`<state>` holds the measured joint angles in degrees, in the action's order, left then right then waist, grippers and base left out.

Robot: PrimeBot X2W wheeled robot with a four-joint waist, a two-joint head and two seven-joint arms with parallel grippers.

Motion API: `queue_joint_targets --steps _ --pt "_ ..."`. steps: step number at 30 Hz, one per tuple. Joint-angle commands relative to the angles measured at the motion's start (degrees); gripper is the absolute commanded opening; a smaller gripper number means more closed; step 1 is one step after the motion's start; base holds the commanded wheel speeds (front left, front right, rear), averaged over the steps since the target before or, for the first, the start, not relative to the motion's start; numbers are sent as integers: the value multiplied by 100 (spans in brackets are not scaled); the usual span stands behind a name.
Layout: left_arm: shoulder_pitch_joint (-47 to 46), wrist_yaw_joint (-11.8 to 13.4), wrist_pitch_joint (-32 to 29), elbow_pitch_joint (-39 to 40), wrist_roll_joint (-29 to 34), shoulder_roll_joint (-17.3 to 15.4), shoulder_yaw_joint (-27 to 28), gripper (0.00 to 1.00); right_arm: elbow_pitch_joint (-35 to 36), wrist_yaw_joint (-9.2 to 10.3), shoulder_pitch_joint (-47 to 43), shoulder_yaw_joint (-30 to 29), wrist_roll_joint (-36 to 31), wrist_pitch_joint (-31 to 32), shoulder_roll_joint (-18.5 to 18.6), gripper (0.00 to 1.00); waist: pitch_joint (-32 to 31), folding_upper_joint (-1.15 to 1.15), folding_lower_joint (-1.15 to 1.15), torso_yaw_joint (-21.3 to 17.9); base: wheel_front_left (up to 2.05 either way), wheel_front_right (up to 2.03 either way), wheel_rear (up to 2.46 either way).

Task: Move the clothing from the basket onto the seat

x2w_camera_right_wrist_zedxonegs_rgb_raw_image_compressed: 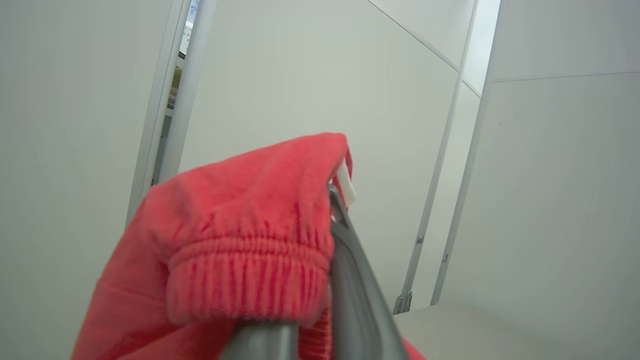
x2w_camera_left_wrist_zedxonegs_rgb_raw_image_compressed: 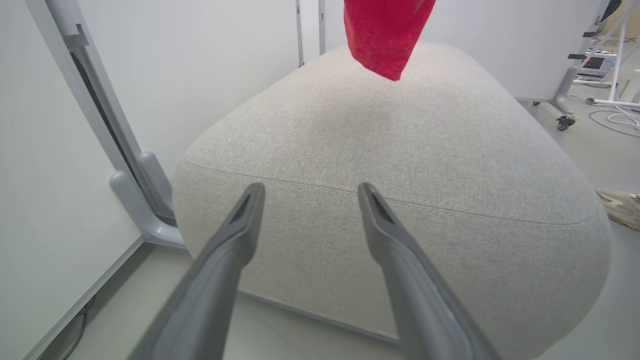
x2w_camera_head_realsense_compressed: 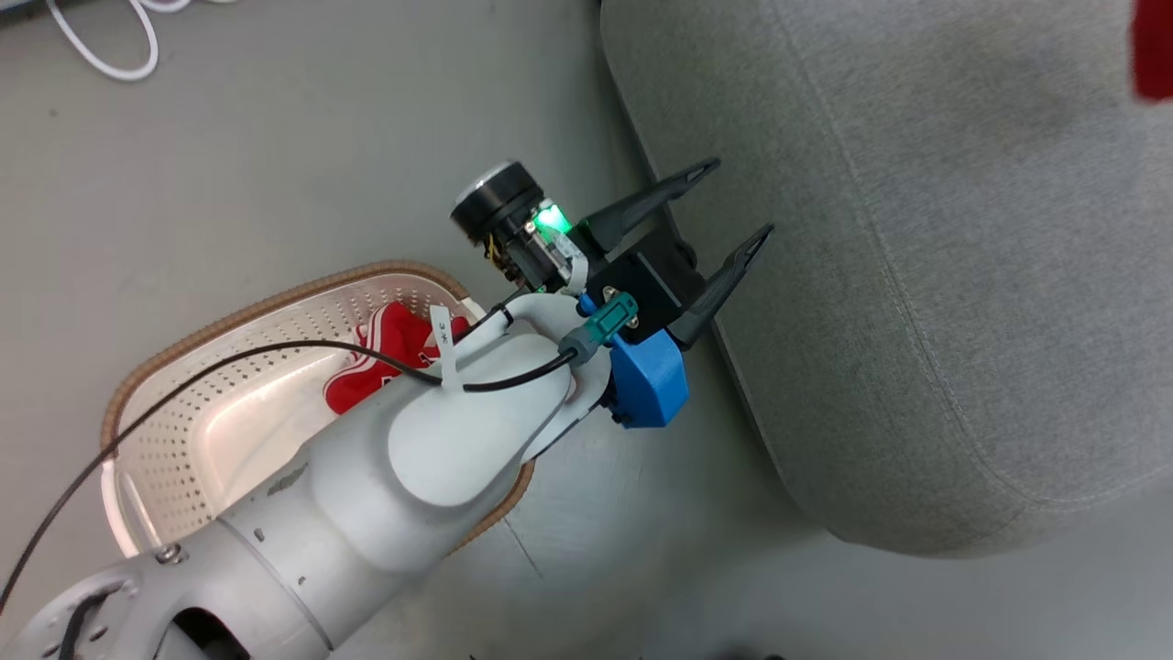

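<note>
Right hand (x2w_camera_right_wrist_zedxonegs_rgb_raw_image_compressed: pixel 325 210) clenched on cloth (x2w_camera_left_wrist_zedxonegs_rgb_raw_image_compressed: pixel 385 35), which hangs above seat (x2w_camera_left_wrist_zedxonegs_rgb_raw_image_compressed: pixel 400 150), not yet laid. Jersey (x2w_camera_head_realsense_compressed: pixel 385 353) lies in basket (x2w_camera_head_realsense_compressed: pixel 183 348). Left hand (x2w_camera_head_realsense_compressed: pixel 741 197) released, empty, at seat edge.

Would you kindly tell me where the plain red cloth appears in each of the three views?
Head view: plain red cloth at the top right edge, cut off.
Left wrist view: top centre, hanging above the large light grey fabric seat.
Right wrist view: lower left, clamped in the shut right hand.
Shared landmark: that seat, also on the head view's right side.
</note>
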<state>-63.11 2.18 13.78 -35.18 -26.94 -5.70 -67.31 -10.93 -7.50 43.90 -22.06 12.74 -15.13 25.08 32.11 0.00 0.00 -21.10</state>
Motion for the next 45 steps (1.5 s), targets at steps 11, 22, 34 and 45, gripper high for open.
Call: queue_joint_targets --steps 11,22,34,45 --pt "-771 245 -432 845 404 -307 -59 100 -1014 2 1272 -712 162 -3 1241 0 1530 0 0 295 0 0 0" --pt "-870 382 -656 1307 515 -507 -144 100 -1844 2 933 -752 -182 -3 690 0 1969 0 0 389 0 0 0" --pt "-853 429 -747 1461 468 -615 -201 100 -2331 2 466 -742 -355 -3 -152 0 2016 0 0 403 0 0 0" --pt "-602 489 -465 1315 330 -556 -175 100 -2481 2 328 -867 -788 -3 -419 100 1556 0 0 418 0 0 0"
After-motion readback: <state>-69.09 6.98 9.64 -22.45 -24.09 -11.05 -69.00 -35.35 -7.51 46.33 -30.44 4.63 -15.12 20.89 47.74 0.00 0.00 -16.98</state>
